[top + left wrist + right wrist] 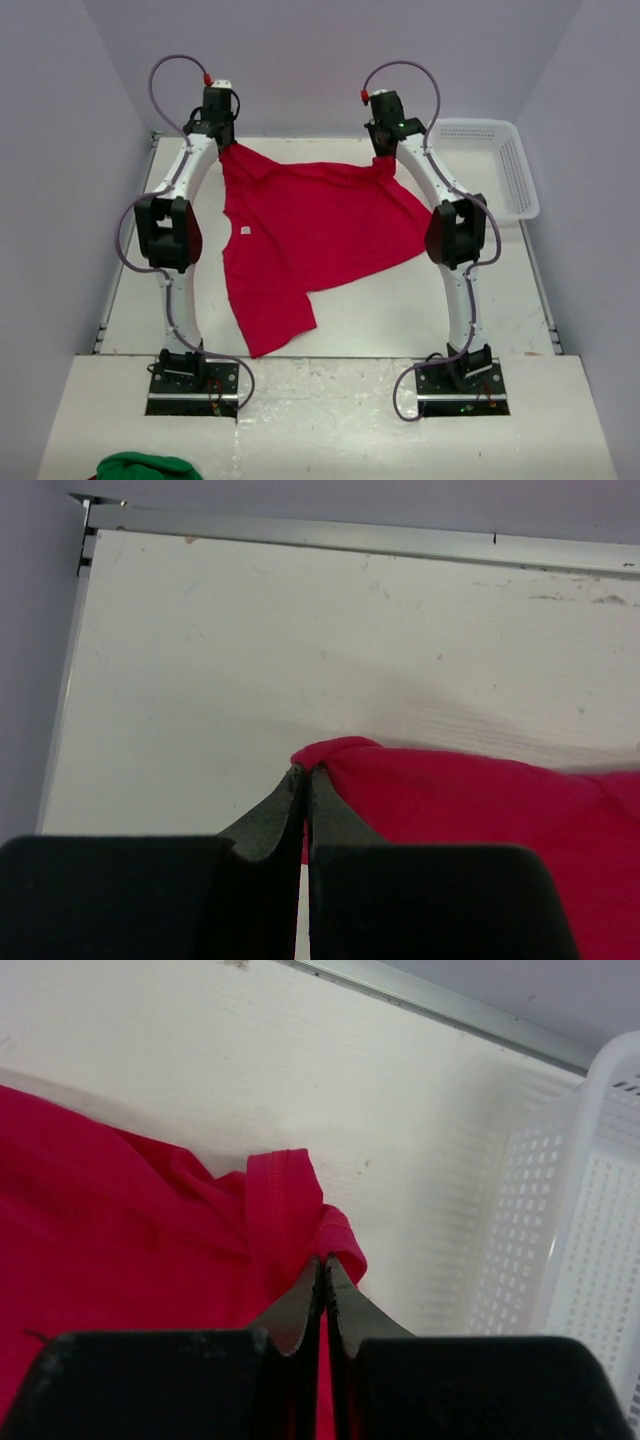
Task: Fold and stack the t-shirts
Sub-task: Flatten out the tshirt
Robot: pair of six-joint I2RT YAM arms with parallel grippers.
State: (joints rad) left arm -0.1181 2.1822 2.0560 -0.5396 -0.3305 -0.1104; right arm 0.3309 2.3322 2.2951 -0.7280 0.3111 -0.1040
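A plain red t-shirt (pixel 305 235) lies partly spread on the white table, one sleeve trailing toward the near edge. My left gripper (pixel 222 140) is shut on the shirt's far left corner; in the left wrist view that gripper (pixel 304 773) pinches a fold of red t-shirt cloth (pixel 470 800). At the far right corner my right gripper (pixel 386 155) is shut on the cloth as well. The right wrist view shows this gripper (pixel 323 1260) clamping a bunched hem of the t-shirt (pixel 110 1210).
A white mesh basket (pixel 500 170) stands at the table's far right, its wall close beside the right gripper as the basket (pixel 575 1240) appears in the right wrist view. A green cloth (pixel 145 467) lies at the bottom left, off the table. The table's metal back edge (pixel 400 535) runs just beyond the left gripper.
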